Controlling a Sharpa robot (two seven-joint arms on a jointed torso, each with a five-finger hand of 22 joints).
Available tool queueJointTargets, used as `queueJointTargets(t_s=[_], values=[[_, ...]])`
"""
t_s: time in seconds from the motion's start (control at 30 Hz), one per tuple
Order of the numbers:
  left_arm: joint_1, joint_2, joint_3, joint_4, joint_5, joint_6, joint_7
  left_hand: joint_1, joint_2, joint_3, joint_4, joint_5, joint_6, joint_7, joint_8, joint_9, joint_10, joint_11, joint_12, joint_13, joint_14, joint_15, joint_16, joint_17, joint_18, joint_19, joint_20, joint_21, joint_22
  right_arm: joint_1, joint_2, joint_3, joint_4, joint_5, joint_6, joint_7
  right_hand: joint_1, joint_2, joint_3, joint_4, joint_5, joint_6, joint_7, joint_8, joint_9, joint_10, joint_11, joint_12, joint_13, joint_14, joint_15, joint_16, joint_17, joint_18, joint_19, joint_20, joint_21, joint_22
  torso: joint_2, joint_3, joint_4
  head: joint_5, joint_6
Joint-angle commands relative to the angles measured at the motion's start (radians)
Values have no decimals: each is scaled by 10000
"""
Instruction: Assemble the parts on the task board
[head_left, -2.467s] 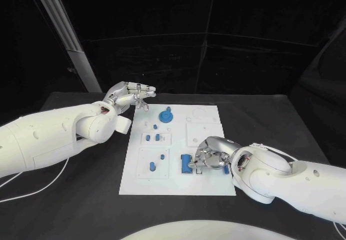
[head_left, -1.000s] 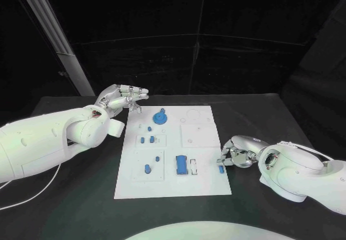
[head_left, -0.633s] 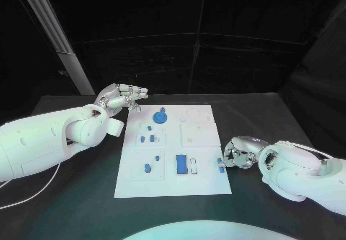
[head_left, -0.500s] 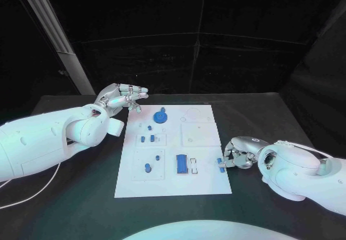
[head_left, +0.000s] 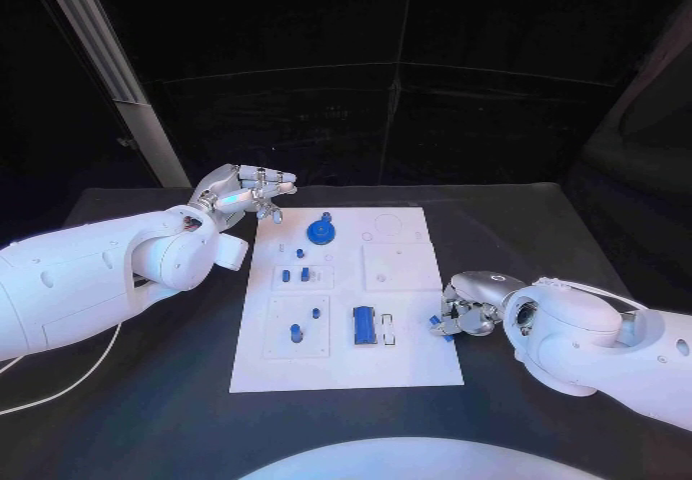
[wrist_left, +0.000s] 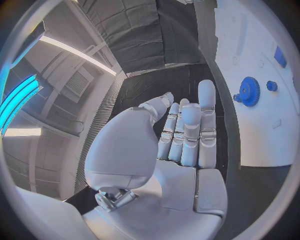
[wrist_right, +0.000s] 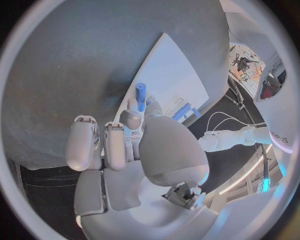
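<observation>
One small blue peg (wrist_right: 140, 96) is pinched in the right hand (head_left: 469, 310) just inside the task board's (head_left: 404, 370) right edge, liable to slip or tilt because the hold looks shallow, while the left hand (head_left: 245, 190), fingers apart, holds nothing.

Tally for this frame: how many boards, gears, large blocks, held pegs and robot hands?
Board: 1
Gear: 1
Block: 1
Held peg: 1
Robot hands: 2 (left robot hand, right robot hand)
Total: 6
</observation>
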Motion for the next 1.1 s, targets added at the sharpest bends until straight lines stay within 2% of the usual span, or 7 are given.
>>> queueJointTargets(t_s=[0.03,0.23,0.4,0.53,0.7,0.87,1.1], values=[[12,11,6,10,25,99,32,10,50,-45,-1,56,-34,65,38,-8,-72,27,35,-12,-80,-14,2,-10,144,-21,24,-50,-13,-15,111,-21,-69,-495,353,-107,219,30,23,-134,65,51,-13,-52,-28,25,-61,36,2,555,-40,-8,51,-129,60,-23,-30,6,-5,-6,5,6,-8],[12,9,6,11,25,102,21,10,50,-45,-1,56,-34,65,38,-8,-72,27,35,-12,-80,-14,2,-10,144,-21,24,-50,-13,-16,357,-22,-192,-973,827,-173,1020,146,386,-606,-375,46,-19,-204,-68,-33,-82,-64,-39,550,-63,-34,38,-127,51,-50,-51,-10,-9,-19,19,7,-38],[12,4,5,15,25,113,1,10,50,-45,-1,56,-34,65,38,-8,-72,27,35,-12,-80,-14,2,-10,144,-21,24,-50,-13,-18,498,-23,-243,-1275,1233,-248,1452,196,695,-878,-350,62,-6,-369,-140,-90,-80,-162,-87,545,-64,-56,25,-127,48,-51,-63,-13,-10,-17,6,37,-45],[12,2,5,10,25,113,-9,10,50,-45,-1,56,-34,65,38,-8,-72,27,35,-12,-80,-14,2,-10,144,-21,24,-50,-13,-19,515,-23,-238,-1234,1188,-290,1688,313,986,-1011,-200,118,-17,-473,-194,-111,-95,-206,-104,549,-72,-51,44,-128,53,-58,-63,-3,-20,-17,-9,42,-41],[12,6,4,4,25,117,-21,10,50,-45,-1,56,-34,65,38,-8,-72,27,35,-12,-80,-14,2,-10,144,-21,24,-50,-13,-19,476,-23,-169,-337,612,-261,1445,298,1363,-804,764,159,-10,-700,-301,-85,-87,-231,-106,558,-67,-41,75,-133,71,-70,-54,20,-21,-7,-7,45,-22],[11,15,2,-1,25,118,-30,13,64,-53,6,57,-27,62,51,-5,-73,25,66,-11,-89,-14,-1,-42,144,-14,24,-62,-24,-18,439,-22,-69,923,-337,-40,1153,141,1620,-545,1067,148,41,-911,-389,-45,-50,-195,-69,569,-41,-21,116,-133,77,-53,-55,23,-11,-11,20,54,21],[10,28,-3,-4,25,112,-34,14,66,-53,7,58,-27,63,51,-5,-74,25,68,-12,-88,-14,1,-40,144,-13,24,-63,-25,-17,468,-20,24,2211,-1457,349,910,-198,2143,-262,1941,283,45,-1104,-445,-7,-43,-162,-23,578,-35,-3,158,-133,93,-45,-47,44,-13,-10,14,110,56]])
